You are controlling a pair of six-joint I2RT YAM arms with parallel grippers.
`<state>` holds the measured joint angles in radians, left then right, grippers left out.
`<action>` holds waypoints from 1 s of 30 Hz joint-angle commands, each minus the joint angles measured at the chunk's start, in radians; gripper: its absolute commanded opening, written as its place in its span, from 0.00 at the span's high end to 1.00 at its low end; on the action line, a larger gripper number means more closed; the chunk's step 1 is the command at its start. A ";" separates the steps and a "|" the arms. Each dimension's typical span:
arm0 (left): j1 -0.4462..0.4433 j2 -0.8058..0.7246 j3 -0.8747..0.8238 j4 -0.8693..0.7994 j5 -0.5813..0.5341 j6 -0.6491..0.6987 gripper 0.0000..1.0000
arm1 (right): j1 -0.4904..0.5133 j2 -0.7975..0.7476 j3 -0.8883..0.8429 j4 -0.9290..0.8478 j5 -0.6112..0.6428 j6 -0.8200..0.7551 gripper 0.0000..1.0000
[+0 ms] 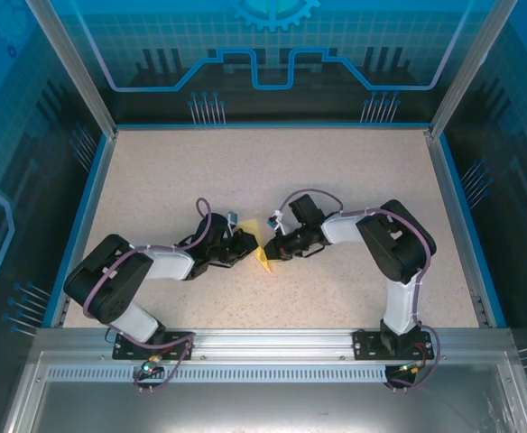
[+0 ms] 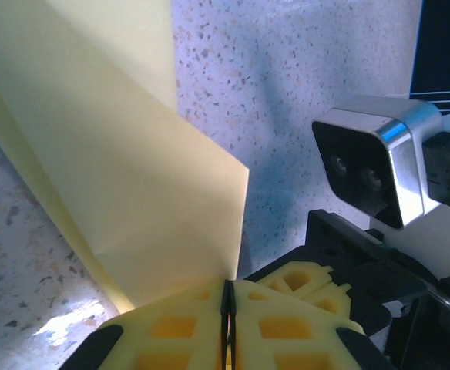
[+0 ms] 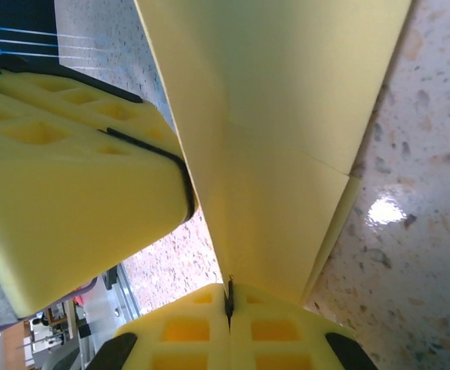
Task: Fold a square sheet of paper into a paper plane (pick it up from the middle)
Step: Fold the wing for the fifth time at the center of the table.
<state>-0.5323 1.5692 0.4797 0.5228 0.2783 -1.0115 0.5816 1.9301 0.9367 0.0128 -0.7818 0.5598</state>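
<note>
Left end effector [image 1: 248,247] is slightly open, its pads [image 2: 179,327] at one edge of the paper sheet [image 1: 263,258]. Right end effector [image 1: 273,249] is closed on the same sheet from the opposite side, pads [image 3: 279,331] meeting w/ paper coming up out of the seam. Both tips sit just beside each other, approx. mid-surface [image 1: 336,180], between the two arms and a bit toward the near edge. Sheet reads as a small yellow wedge from above, no longer a flat square. In the right wrist view it's layered, w/ a crease across it and a second ply showing along one side, so at least one fold is in. It looks raised rather than lying flat, but can't tell if a low corner touches. Judgement: pickup done, early folds done, roughly mid-task. Not a finished plane yet; no narrow dart w/ wings is visible. Left to do, prob.: tighten the nose, centre crease, fold wings down, press the creases, set it down.
</note>
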 commanded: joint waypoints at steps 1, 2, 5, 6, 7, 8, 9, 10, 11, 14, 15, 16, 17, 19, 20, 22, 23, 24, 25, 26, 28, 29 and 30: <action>-0.008 0.016 -0.016 0.029 0.006 0.028 0.89 | -0.012 0.026 0.016 -0.011 -0.027 0.019 0.99; -0.008 0.017 -0.016 0.029 0.006 0.030 0.89 | -0.013 0.029 0.016 -0.013 -0.025 0.018 0.99; -0.008 0.018 -0.022 0.030 0.004 0.032 0.89 | -0.014 0.035 0.018 -0.018 -0.019 0.021 0.99; -0.009 0.019 -0.024 0.031 0.001 0.033 0.89 | -0.015 0.040 0.019 -0.021 -0.017 0.022 0.99; -0.009 0.021 -0.026 0.030 0.001 0.034 0.89 | -0.015 0.042 0.019 -0.022 -0.015 0.022 0.99; -0.009 0.020 -0.028 0.031 -0.001 0.034 0.89 | -0.014 0.043 0.021 -0.023 -0.012 0.024 0.99; -0.008 0.020 -0.030 0.031 -0.001 0.034 0.89 | -0.014 0.046 0.021 -0.026 -0.010 0.023 0.99; -0.008 0.020 -0.030 0.030 -0.001 0.033 0.89 | -0.014 0.047 0.023 -0.028 -0.007 0.024 0.99; -0.008 0.020 -0.032 0.030 -0.002 0.036 0.89 | -0.014 0.049 0.025 -0.031 -0.003 0.023 0.99; -0.010 0.022 -0.031 0.030 -0.003 0.037 0.89 | -0.014 0.053 0.029 -0.040 0.006 0.023 0.99; -0.010 0.023 -0.032 0.030 -0.002 0.037 0.89 | -0.014 0.055 0.028 -0.041 0.008 0.023 0.99; -0.012 0.026 -0.031 0.030 -0.002 0.037 0.90 | -0.015 0.055 0.028 -0.041 0.011 0.024 0.99; -0.011 0.027 -0.031 0.030 -0.001 0.039 0.90 | -0.015 0.057 0.029 -0.042 0.011 0.025 0.99; -0.012 0.031 -0.032 0.031 -0.004 0.039 0.90 | -0.016 0.059 0.029 -0.040 0.012 0.026 0.99; -0.014 0.034 -0.031 0.035 -0.002 0.040 0.90 | -0.016 0.060 0.028 -0.039 0.012 0.028 0.99; -0.013 0.037 -0.035 0.041 -0.002 0.039 0.90 | -0.016 0.061 0.028 -0.040 0.013 0.028 0.99; -0.014 0.037 -0.037 0.044 -0.002 0.039 0.90 | -0.017 0.064 0.029 -0.039 0.014 0.029 0.99; -0.015 0.035 -0.041 0.047 -0.002 0.038 0.90 | -0.018 0.063 0.029 -0.039 0.013 0.029 0.99; -0.015 0.033 -0.045 0.050 -0.002 0.037 0.90 | -0.019 0.063 0.030 -0.039 0.014 0.028 0.99; -0.017 0.031 -0.050 0.052 -0.003 0.036 0.90 | -0.020 0.063 0.027 -0.039 0.015 0.029 0.99; -0.018 0.025 -0.060 0.052 -0.004 0.041 0.90 | -0.020 0.063 0.028 -0.040 0.015 0.029 0.99; -0.018 0.020 -0.061 0.051 -0.007 0.043 0.90 | -0.020 0.063 0.027 -0.041 0.016 0.028 0.99; -0.017 0.017 -0.062 0.049 -0.010 0.044 0.90 | -0.020 0.063 0.027 -0.040 0.017 0.029 0.99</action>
<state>-0.5415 1.5925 0.4339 0.5556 0.2779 -0.9932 0.5797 1.9705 0.9489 -0.0040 -0.7860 0.5812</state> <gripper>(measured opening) 0.098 0.044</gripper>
